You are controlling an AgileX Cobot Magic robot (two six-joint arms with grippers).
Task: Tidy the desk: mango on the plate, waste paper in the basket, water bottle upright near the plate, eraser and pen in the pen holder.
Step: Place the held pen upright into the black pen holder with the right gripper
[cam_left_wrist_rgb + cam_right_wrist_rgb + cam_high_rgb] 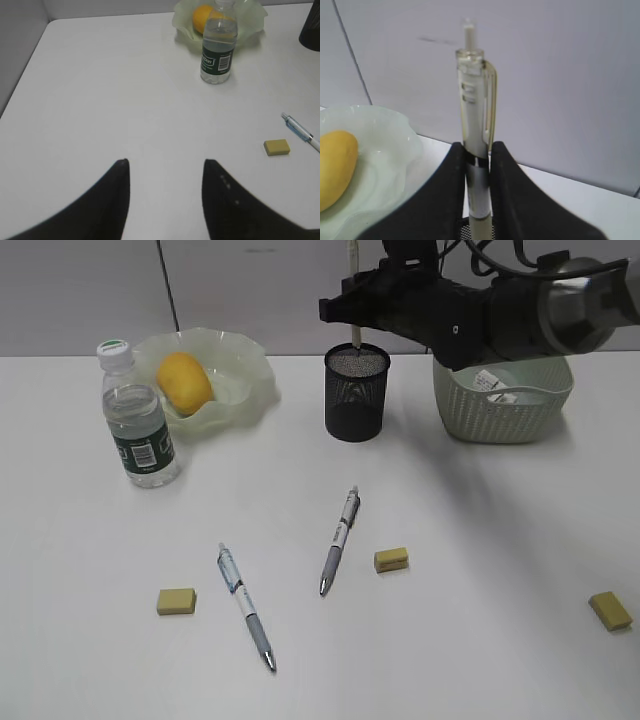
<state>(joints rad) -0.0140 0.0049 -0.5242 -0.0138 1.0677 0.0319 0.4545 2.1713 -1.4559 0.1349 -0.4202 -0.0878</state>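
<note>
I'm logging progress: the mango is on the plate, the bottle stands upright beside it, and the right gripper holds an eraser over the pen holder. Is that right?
Not quite. The right gripper holds a pen, not an eraser, upright over the pen holder; the right wrist view shows it. The mango is on the plate, and the bottle stands upright beside it.

The exterior view looks down at a slant from the near side across the whole worktop (450,640) toward the far wall. The left wrist view looks forward, low over the left side, sharing the water bottle (218,50) and plate (252,22). The right wrist view sits very close behind an upright pen (476,150), sharing the mango (335,165).
</note>
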